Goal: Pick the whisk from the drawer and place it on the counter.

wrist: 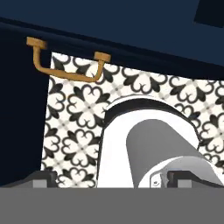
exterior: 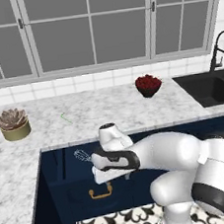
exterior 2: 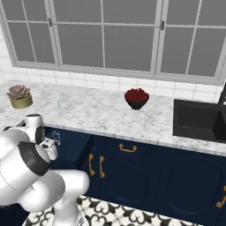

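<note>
The drawer [exterior: 61,170] stands pulled out under the counter [exterior: 85,118], showing its dark blue inside and gold bar handle [exterior: 100,191]. The whisk [exterior: 81,155] lies in it near the back; its wire head shows, and its black handle runs behind my hand. From the right base camera, the whisk [exterior 2: 54,136] peeks out just past my wrist. My gripper [exterior: 105,174] hangs over the drawer's front part, right of the whisk's head. In the hand view my gripper [wrist: 114,178] is open, fingertips [wrist: 41,178] wide apart, facing the drawer front [wrist: 131,26] and its handle [wrist: 65,68].
A potted succulent [exterior: 13,124] sits at the counter's left, a dark bowl of red fruit [exterior: 148,85] near the middle, and the black sink [exterior: 210,88] with its tap at the right. Patterned floor tiles [wrist: 78,113] lie below the drawer. Navy cabinet doors [exterior 2: 128,176] fill the right.
</note>
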Motion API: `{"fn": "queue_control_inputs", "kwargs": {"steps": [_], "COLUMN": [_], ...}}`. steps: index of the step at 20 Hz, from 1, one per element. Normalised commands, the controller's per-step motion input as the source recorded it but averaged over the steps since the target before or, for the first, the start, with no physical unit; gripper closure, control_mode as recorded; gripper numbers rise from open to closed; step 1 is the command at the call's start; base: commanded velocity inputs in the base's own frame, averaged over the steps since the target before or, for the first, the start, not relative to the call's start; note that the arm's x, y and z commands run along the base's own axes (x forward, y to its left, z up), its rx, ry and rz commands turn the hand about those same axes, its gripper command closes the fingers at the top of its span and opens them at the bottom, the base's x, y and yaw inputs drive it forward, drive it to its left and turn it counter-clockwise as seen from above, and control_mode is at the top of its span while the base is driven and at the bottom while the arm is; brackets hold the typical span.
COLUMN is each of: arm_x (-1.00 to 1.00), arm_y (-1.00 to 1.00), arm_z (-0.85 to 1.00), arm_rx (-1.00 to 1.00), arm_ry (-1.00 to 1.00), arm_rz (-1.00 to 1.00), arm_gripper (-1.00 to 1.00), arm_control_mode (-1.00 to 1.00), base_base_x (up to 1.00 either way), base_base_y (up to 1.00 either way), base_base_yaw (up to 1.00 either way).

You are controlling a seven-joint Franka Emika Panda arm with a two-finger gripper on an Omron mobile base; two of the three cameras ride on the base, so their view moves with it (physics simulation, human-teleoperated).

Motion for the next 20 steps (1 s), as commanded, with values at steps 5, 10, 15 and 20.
{"fn": "queue_control_inputs", "kwargs": {"steps": [5, 10, 15, 20], "arm_x": [0.62, 0.96, 0.94, 0.66], "arm_y": [0.0, 0.02, 0.15, 0.38], "arm_z": [0.65, 0.04, 0.0, 0.0], "arm_rx": [0.0, 0.0, 0.0, -0.02], "arm_ry": [-0.27, -0.01, 0.04, 0.09], "arm_rz": [-0.03, -0.02, -0.08, -0.08], "arm_gripper": [-1.0, -1.0, -1.0, -1.0], "arm_control_mode": [-1.0, -1.0, -1.0, -1.0], "base_base_x": [0.0, 0.0, 0.0, 0.0], "base_base_y": [0.0, 0.0, 0.0, 0.0], "base_base_yaw": [0.0, 0.0, 0.0, 0.0]}}
